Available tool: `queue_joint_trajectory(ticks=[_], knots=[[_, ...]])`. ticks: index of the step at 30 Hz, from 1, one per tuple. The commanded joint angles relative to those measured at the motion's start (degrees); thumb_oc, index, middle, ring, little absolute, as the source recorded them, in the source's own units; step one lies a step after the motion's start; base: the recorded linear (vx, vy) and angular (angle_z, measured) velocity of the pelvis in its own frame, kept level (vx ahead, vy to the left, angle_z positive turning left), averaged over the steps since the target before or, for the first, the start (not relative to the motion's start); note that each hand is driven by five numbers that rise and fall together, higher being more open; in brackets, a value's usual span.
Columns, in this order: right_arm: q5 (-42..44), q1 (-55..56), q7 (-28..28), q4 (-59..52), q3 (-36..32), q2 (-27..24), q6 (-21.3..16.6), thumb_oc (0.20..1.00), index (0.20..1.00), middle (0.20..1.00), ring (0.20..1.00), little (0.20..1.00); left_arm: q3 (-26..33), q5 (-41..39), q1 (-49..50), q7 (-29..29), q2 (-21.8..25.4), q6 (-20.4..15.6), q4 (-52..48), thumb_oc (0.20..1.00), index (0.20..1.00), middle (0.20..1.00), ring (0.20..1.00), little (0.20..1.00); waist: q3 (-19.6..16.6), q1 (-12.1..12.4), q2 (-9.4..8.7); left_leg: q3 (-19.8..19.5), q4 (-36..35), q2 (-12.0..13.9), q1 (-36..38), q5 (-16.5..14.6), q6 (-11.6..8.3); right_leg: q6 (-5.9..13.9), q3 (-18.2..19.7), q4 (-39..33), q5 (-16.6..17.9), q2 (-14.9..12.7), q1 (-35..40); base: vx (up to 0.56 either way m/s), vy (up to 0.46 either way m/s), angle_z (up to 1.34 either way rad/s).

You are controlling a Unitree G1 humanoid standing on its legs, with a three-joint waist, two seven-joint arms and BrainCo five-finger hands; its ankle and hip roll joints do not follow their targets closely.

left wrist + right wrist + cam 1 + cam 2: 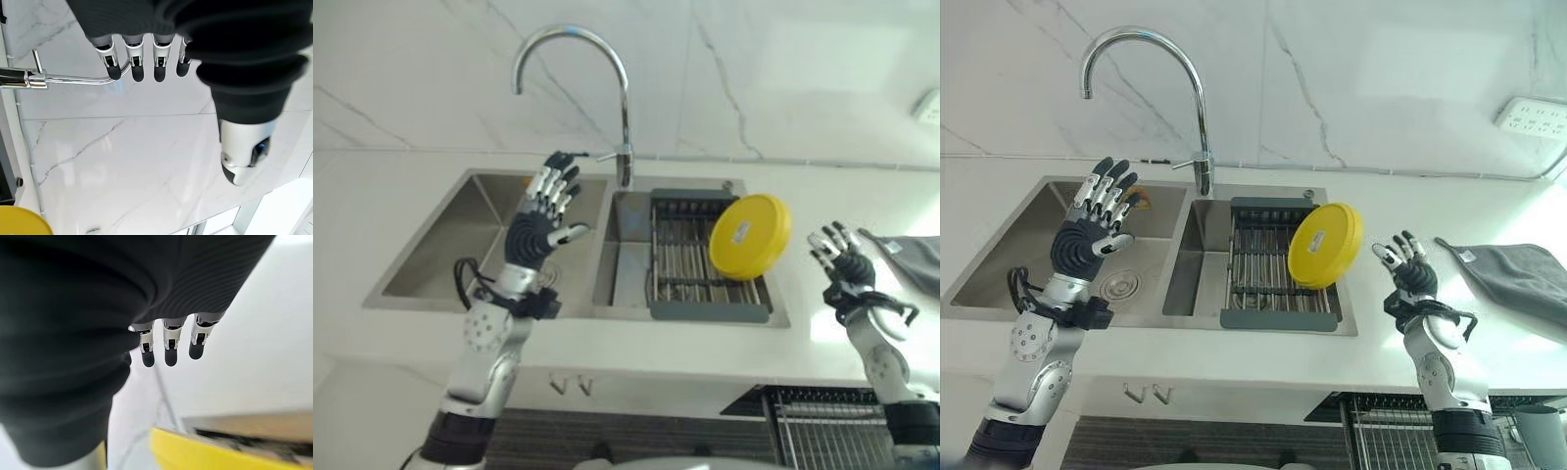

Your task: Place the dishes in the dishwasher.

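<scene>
- Yellow plate [1324,246] propped on edge at the right end of the dish rack [1273,266], flat face turned toward the left front, top rim tilted away from the table [1234,343] edge.
- Dish rack seated in the right basin of the sink [999,264]; holding just the plate.
- Left robot hand [546,211] raised over the left basin, fingers spread, holding nothing.
- Right robot hand [1408,266] raised over the table beside the plate, fingers spread, apart from it.
- Grey cloth [1518,274] lying flat on the table, far right.
</scene>
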Motion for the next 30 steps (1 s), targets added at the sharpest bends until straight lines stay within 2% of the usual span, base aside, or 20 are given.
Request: queue_joint_trajectory(ticks=[1, 10, 22, 30], knots=[[4.1, -5.5, 2.5, -0.3, -1.3, -3.0, -0.4, 1.0, 1.0, 1.0, 1.0, 1.0, -0.7, 0.2, -3.4, -0.7, 0.8, -1.7, 1.2, 1.0, 1.0, 1.0, 1.0, 1.0, -2.2, 1.4, 0.18, 1.0, 0.4, 2.3, 2.1, -5.1, -1.84, 0.87, -4.8, 0.0, -2.8, -0.1, 1.2, 0.0, 0.0, 0.0], [4.8, -7.2, 4.0, 1.6, -0.2, -4.4, 1.1, 1.0, 1.0, 1.0, 1.0, 1.0, -1.4, -1.2, -3.5, -0.8, 1.1, -2.0, 1.5, 1.0, 1.0, 1.0, 1.0, 1.0, -2.2, 1.8, 0.09, 0.7, 0.4, 2.4, 2.3, -5.1, -1.98, 0.88, -4.9, 0.0, -2.7, 0.0, 1.3, 0.01, -0.002, 0.01], [4.6, -8.3, 3.6, 2.2, 0.9, -4.4, 1.4, 1.0, 1.0, 1.0, 1.0, 1.0, -1.7, -1.4, -3.4, -0.8, 1.4, -1.5, 1.5, 1.0, 1.0, 1.0, 1.0, 1.0, -2.2, 2.2, 0.26, 0.8, 0.4, 2.4, 2.5, -5.1, -1.95, 0.89, -4.9, 0.0, -2.8, 0.0, 1.6, 0.0, 0.0, 0.0], [7.1, -9.5, 3.9, 4.4, 2.1, -4.5, 3.7, 1.0, 1.0, 1.0, 1.0, 1.0, -2.1, -1.4, -3.5, -0.6, 1.6, -1.6, 1.9, 1.0, 1.0, 1.0, 1.0, 1.0, -2.1, 2.8, 0.18, 0.5, 0.4, 2.3, 2.6, -5.1, -1.9, 0.67, -5.0, 0.0, -2.9, 0.2, 1.9, 0.0, 0.0, 0.0]])
